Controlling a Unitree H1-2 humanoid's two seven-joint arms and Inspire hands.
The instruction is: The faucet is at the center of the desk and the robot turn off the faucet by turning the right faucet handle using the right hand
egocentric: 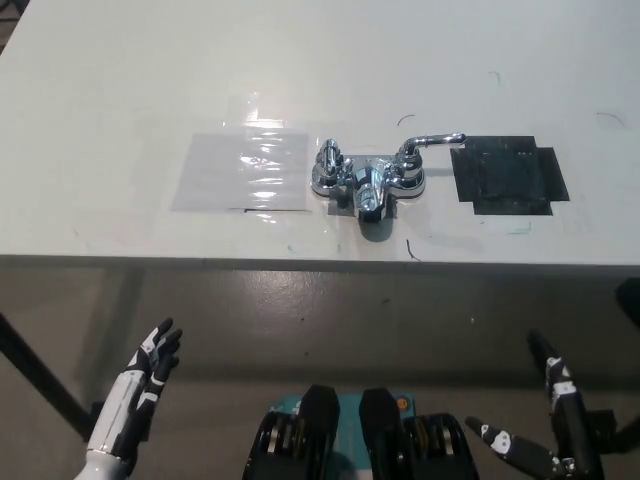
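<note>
The faucet sits at the centre of the desk, at about 12 o'clock from me, chrome, with its right faucet handle a long lever pointing off toward 3 o'clock. My job now is the reach: I judge I should bring my right hand up over the desk edge and meet the lever near its free end, where a push gives the most turn, without knocking the spout. That hand hangs low at 5 o'clock, below the desk, fingers spread apart, holding and touching nothing. My left hand rests at 7 o'clock, also spread and empty.
</note>
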